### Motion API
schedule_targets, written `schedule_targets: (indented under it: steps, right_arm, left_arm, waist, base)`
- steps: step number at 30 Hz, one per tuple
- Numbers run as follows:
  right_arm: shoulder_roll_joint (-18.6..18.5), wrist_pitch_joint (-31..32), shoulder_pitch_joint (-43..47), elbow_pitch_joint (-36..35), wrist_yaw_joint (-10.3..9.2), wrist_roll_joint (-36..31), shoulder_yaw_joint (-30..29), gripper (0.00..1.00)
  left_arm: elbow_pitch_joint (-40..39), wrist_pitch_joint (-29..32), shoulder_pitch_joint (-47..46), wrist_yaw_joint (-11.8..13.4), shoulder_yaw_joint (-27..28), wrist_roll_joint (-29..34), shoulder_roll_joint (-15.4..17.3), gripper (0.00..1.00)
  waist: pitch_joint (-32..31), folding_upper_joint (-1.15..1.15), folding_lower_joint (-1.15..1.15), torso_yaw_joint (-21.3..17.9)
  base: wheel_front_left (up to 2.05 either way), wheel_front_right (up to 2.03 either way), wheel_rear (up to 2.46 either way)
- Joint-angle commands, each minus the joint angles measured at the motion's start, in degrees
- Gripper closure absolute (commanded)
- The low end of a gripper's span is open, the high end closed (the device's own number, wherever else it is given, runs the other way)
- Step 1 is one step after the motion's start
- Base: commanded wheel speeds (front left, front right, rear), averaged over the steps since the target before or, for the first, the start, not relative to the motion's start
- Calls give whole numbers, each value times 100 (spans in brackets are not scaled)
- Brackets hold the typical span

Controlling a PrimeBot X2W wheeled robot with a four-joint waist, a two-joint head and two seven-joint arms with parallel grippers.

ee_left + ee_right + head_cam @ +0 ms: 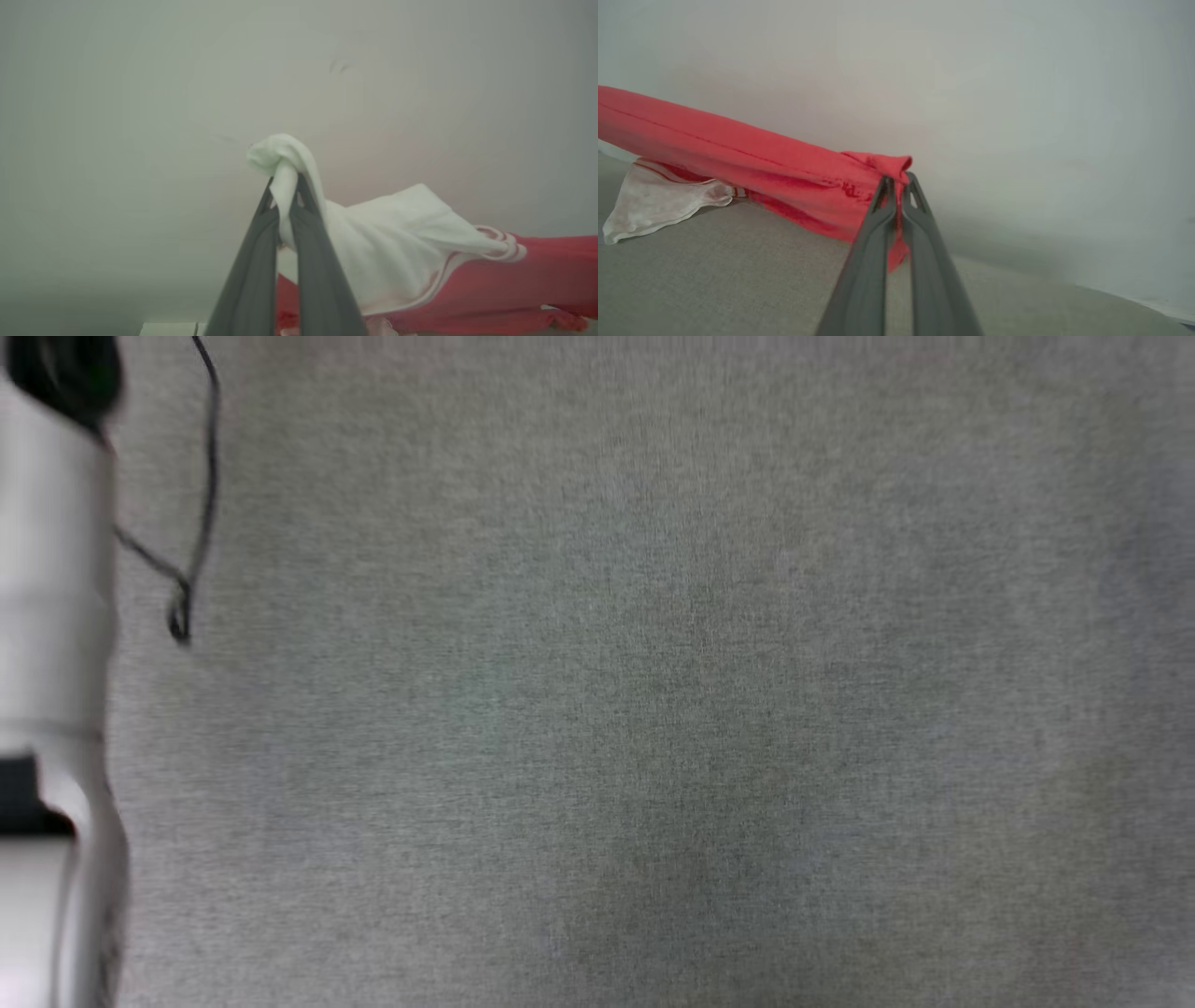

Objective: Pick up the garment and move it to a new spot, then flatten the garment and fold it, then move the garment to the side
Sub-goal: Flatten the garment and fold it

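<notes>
The garment (pixel 537 275) is a bright red shirt with white, red-striped sleeves. In the left wrist view my left gripper (pixel 283 186) is shut on a bunched white sleeve of it, and the red body stretches off to the right. My right gripper (pixel 899 182) in the right wrist view is shut on a red edge of the garment (pixel 738 154), which runs taut to the upper left above the grey surface. A white sleeve (pixel 654 200) droops onto that surface. A pale forearm (pixel 51 663) stands at the left edge of the head view.
A grey woven surface (pixel 653 709) spans the head view and lies under the garment (pixel 714 280). A thin black cable (pixel 191 523) loops beside the forearm. A plain pale wall (pixel 187 93) stands behind the shirt.
</notes>
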Motion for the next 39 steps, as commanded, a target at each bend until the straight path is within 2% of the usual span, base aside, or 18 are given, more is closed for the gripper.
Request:
schedule_targets:
  steps: [1, 6, 10, 14, 20, 29, 34, 39]
  right_arm:
    - [-124, -78, 336, -59, -8, 107, 49, 100]
    - [-403, -181, 1520, -376, -10, 466, 107, 100]
    - [-580, -238, 2545, -712, -11, 674, 1, 100]
    - [-528, -195, 3634, -1056, -11, 783, -147, 100]
    - [-377, 89, 5260, -1582, -18, 689, -766, 100]
    - [308, 1151, 7523, -3214, -17, 267, -1985, 100]
    - [869, 2037, 8483, -4382, -11, 75, -2557, 100]
    - [1270, 2906, 8970, -5351, -11, -128, -3071, 100]
  left_arm:
    - [-119, -38, 359, -18, 91, -74, 9, 100]
    - [-718, -41, 1883, -19, 467, -256, 99, 100]
    - [-1283, -43, 3243, 136, 628, -282, 105, 100]
    - [-1868, 148, 4498, 308, 544, -263, 129, 100]
    - [-3018, 642, 6240, 744, 636, -365, 278, 100]
    - [-4919, 1560, 8326, 1613, 794, -552, 343, 100]
    - [-5883, 2213, 9042, 1926, 782, -642, 470, 100]
    - [-6692, 2701, 9373, 2163, 847, -693, 655, 100]
  waist:
    - [-355, 0, -1, 90]
    - [-860, 0, -1, 157]
    - [-1223, 0, -1, 195]
    - [-1606, 0, -1, 227]
    - [-2143, 0, -1, 259]
    - [-2666, 0, -1, 305]
    - [-2739, 0, -1, 317]
    - [-2718, 0, -1, 303]
  base:
    - [0, 0, 0]
    - [0, 0, 0]
    - [0, 0, 0]
    - [0, 0, 0]
    - [0, 0, 0]
    - [0, 0, 0]
    - [0, 0, 0]
    - [0, 0, 0]
